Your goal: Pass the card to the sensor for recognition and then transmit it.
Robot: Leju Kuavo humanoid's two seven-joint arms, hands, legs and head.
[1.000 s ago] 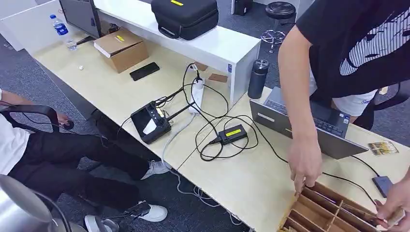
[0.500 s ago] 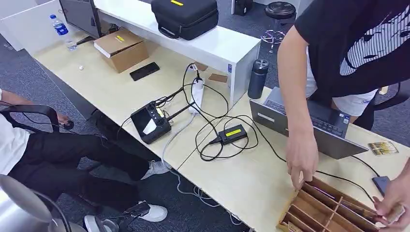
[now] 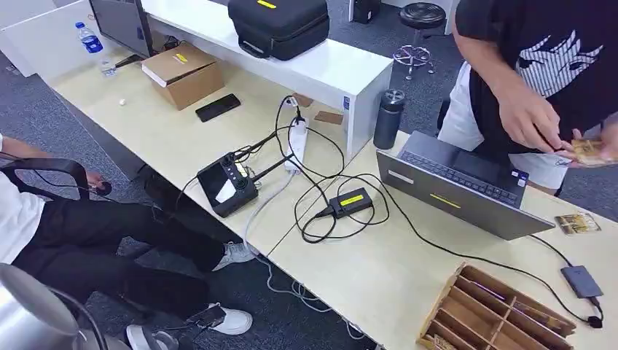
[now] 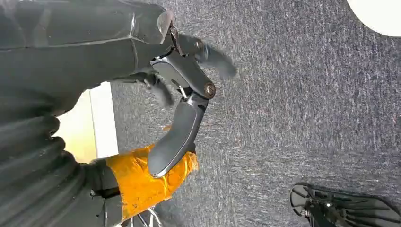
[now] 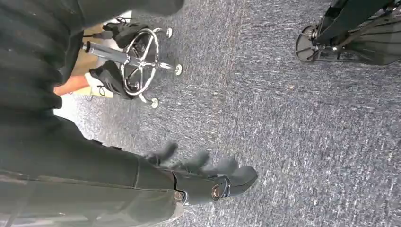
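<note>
Head view: I see a pale wooden tabletop (image 3: 379, 277) with a person in a black printed T-shirt (image 3: 554, 65) sitting at its far right side. That person holds a small stack of yellowish cards (image 3: 592, 152) between both hands, raised above the tabletop and behind the open grey laptop (image 3: 459, 193). A second small bundle of cards (image 3: 577, 223) lies flat on the tabletop, just right of the laptop. The flat dark grey card sensor (image 3: 581, 281) lies near the right edge, with a black cable running from it. A light wooden divided sorting tray (image 3: 495, 313) sits at the near edge, beside the sensor. Further left I see a small black box with a yellow label (image 3: 350, 202), a black handheld controller with a screen (image 3: 227, 184), a white power strip (image 3: 296, 142) and a dark cylindrical flask (image 3: 388, 118). A seated person in black trousers (image 3: 95, 240) is at the left.

Left wrist view: the left robot hand (image 4: 182, 101) hangs above grey carpet (image 4: 307, 109), holding nothing, with thumb and fingers spread apart.

Right wrist view: the right robot hand (image 5: 203, 172) hangs above the same carpet, holding nothing, its fingers apart and slightly blurred. A chrome chair base with castors (image 5: 139, 61) stands nearby.
</note>
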